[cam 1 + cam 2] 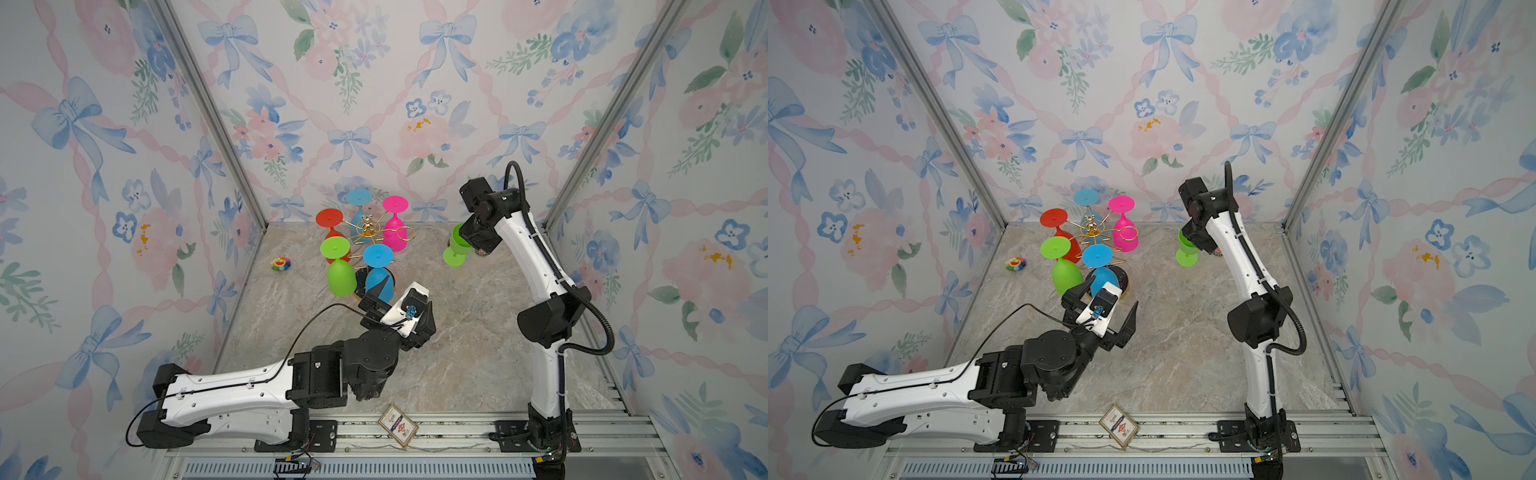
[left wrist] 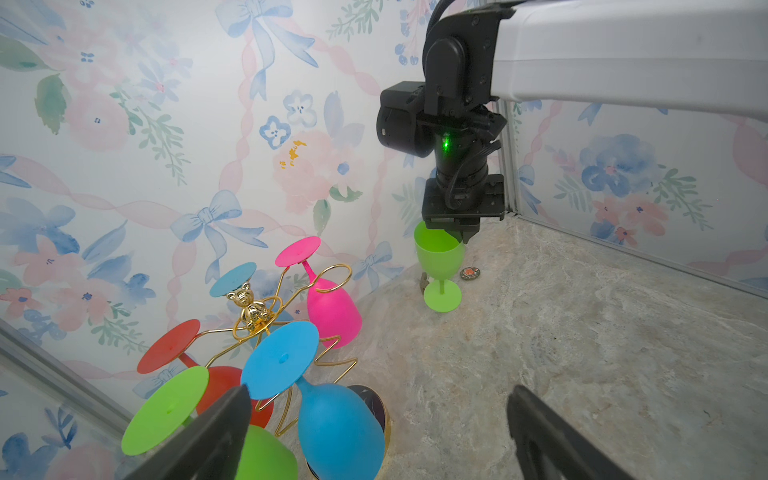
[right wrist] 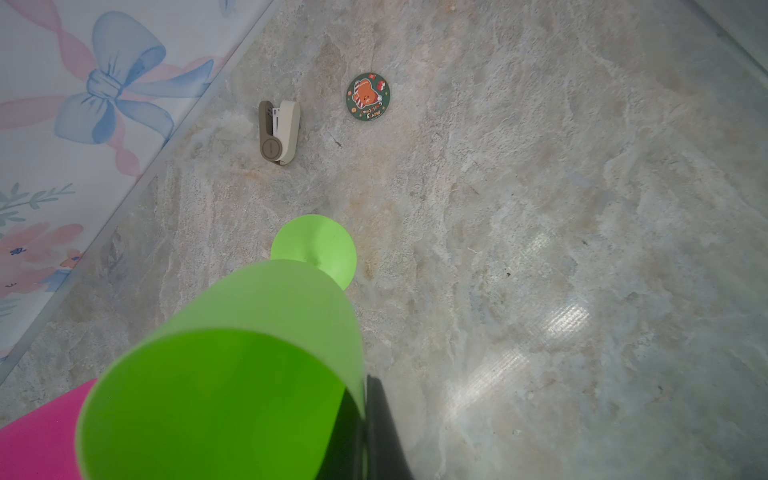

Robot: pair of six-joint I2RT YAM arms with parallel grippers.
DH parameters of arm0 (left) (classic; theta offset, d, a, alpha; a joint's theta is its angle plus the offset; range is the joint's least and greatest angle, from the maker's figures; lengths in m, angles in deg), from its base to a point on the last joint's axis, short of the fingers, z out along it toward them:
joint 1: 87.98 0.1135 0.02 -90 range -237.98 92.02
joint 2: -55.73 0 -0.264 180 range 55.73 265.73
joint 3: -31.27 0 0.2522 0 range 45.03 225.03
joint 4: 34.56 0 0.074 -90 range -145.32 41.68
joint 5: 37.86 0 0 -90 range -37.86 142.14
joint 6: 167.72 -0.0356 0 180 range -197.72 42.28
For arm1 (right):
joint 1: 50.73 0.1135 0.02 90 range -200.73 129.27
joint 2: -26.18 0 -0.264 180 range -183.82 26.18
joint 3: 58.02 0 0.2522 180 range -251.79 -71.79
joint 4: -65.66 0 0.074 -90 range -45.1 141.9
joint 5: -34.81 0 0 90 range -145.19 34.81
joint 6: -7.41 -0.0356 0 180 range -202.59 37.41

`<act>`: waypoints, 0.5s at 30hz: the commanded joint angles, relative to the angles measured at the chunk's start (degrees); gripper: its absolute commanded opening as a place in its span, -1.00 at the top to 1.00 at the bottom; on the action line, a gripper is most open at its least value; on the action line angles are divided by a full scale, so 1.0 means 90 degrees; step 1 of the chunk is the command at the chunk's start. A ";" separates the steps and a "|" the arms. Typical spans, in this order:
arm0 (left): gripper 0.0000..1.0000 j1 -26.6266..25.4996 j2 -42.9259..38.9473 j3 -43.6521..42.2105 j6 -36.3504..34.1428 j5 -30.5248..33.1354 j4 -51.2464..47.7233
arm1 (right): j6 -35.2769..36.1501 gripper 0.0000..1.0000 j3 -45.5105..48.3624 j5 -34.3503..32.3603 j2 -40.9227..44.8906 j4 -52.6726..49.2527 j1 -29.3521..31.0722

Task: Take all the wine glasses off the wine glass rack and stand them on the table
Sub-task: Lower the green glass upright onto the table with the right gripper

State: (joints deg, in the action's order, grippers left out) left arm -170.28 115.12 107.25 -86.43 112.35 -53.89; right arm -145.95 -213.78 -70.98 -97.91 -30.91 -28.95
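Already off the rack [image 1: 368,229], one green wine glass [image 2: 439,257] was held upright in the air well to its right, near the back wall, with the right tool [image 2: 457,235] pinching its rim from above. Five other glasses [image 1: 395,239] hung upside down on the rack's gold loops. The left tool [image 2: 379,392] hovered in front of the rack, spread wide and gripping nothing, just beside the nearest blue glass [image 2: 338,428]. A stapler [image 3: 278,132] lay on the surface [image 3: 540,208] nearby.

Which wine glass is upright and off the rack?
The green glass, bowl up, its rim pinched by the right gripper. The other five hang upside down on the gold rack.
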 commanded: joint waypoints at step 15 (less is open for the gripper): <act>-0.96 0.0092 -0.0343 -0.0170 0.0254 -0.0193 -0.0153 | -0.0264 1.00 0.0088 0.0500 -0.0633 -0.0031 0.0218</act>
State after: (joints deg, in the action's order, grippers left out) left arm -169.99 112.13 106.51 -84.94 111.26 -55.31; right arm -147.19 -213.63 -66.94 -102.65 -31.00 -27.35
